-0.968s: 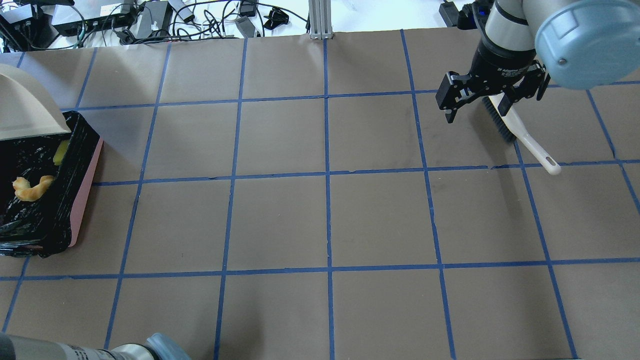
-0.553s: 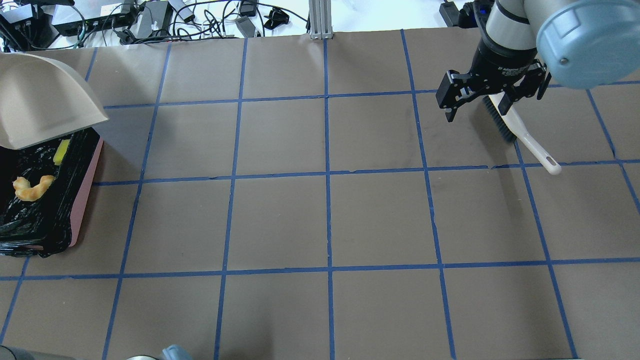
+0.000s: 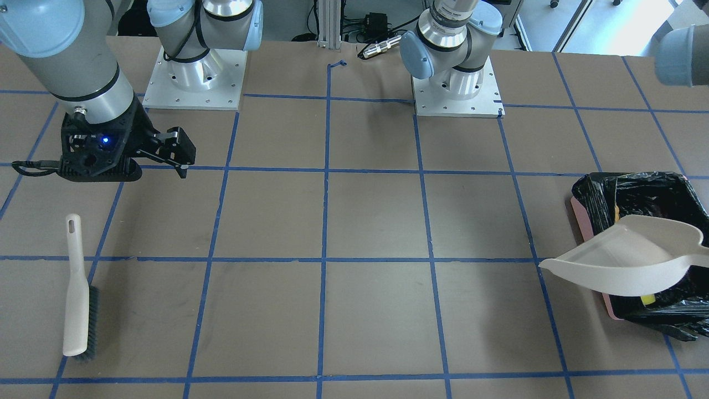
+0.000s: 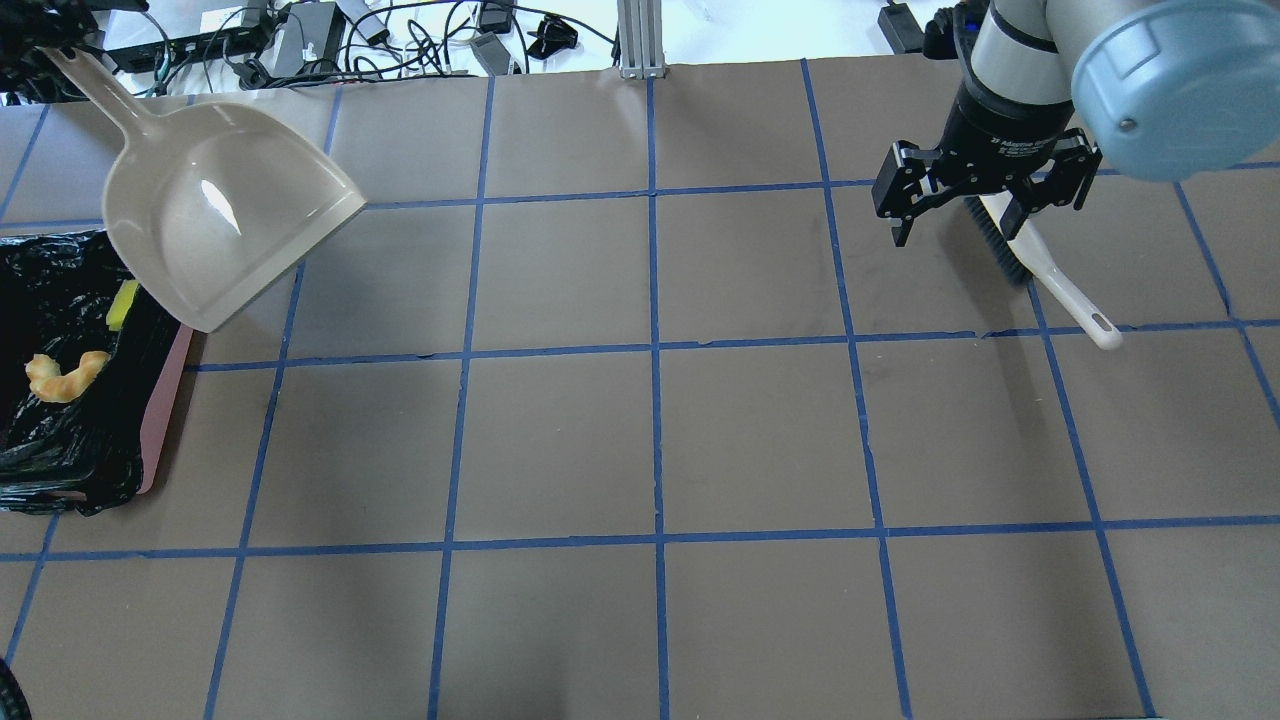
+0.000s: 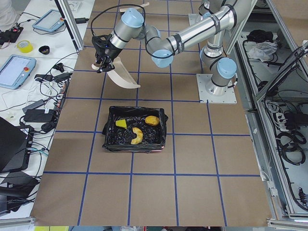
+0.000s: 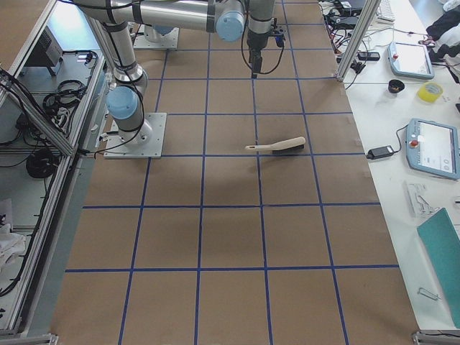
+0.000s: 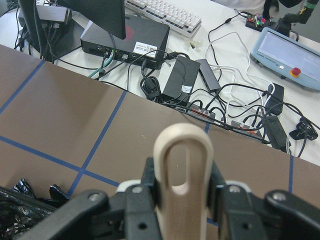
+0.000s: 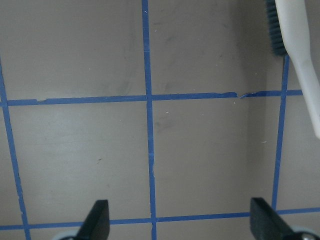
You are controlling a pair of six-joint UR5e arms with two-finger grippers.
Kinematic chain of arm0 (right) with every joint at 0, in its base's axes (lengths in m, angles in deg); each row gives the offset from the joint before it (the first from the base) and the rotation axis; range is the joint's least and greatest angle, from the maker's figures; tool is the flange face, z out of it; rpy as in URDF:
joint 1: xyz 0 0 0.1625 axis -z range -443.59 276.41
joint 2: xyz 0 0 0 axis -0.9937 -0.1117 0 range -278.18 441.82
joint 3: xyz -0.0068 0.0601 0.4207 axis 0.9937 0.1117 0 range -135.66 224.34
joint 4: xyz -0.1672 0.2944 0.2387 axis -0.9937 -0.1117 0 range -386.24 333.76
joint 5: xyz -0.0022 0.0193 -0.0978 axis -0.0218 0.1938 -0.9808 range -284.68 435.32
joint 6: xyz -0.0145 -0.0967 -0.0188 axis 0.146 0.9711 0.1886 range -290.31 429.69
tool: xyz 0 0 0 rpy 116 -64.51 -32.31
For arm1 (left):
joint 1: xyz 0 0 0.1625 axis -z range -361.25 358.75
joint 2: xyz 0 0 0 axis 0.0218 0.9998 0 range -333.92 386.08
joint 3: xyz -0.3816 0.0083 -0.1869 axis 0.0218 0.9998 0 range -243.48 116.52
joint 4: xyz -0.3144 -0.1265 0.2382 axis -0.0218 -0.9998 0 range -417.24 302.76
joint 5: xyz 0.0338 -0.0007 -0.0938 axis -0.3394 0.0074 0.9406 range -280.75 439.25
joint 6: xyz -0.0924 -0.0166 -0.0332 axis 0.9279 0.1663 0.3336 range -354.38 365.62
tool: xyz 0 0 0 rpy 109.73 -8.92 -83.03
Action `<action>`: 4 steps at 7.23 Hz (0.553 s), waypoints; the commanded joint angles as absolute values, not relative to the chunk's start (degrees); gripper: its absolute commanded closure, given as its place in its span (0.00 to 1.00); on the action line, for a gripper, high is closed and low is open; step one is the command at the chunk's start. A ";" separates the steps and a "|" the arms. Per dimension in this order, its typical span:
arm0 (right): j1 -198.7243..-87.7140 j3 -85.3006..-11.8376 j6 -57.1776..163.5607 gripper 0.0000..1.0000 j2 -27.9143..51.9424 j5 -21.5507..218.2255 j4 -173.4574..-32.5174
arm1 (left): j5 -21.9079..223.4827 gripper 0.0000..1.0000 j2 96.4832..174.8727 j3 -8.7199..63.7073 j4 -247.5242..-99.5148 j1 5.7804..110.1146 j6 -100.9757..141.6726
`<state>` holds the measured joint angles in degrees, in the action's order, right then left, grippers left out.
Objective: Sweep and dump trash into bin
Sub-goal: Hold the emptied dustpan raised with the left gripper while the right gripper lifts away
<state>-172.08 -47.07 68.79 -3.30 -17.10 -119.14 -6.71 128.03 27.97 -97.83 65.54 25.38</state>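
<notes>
Overhead exterior shows trash (image 4: 62, 376) in the bin (image 4: 160, 410), dumping seemingly done; left gripper (image 7: 183, 197) jaws clamp the empty dustpan (image 4: 225, 215), right gripper (image 4: 955, 232) jaws gape. Next: set dustpan down.

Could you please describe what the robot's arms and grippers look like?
Both arms are silver-grey tubes with pale blue joint caps: left arm, right arm. The left gripper and right gripper are black, two-fingered; a blue light glows on the right wrist.
</notes>
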 commanded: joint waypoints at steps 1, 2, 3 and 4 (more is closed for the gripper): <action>-174.10 -47.77 65.65 0.00 -3.43 -17.49 -119.40 | -12.67 1.00 129.87 27.67 -102.49 68.45 37.66; -174.98 -47.86 65.82 0.00 -2.74 -17.41 -120.10 | -12.59 1.00 131.01 27.32 -106.51 69.58 47.62; -174.99 -47.86 66.00 0.00 -2.56 -18.63 -120.11 | -12.85 1.00 132.85 26.45 -107.68 71.24 53.29; -174.99 -47.86 65.91 0.00 -2.55 -20.38 -119.93 | -13.03 1.00 134.96 26.35 -108.21 71.52 57.69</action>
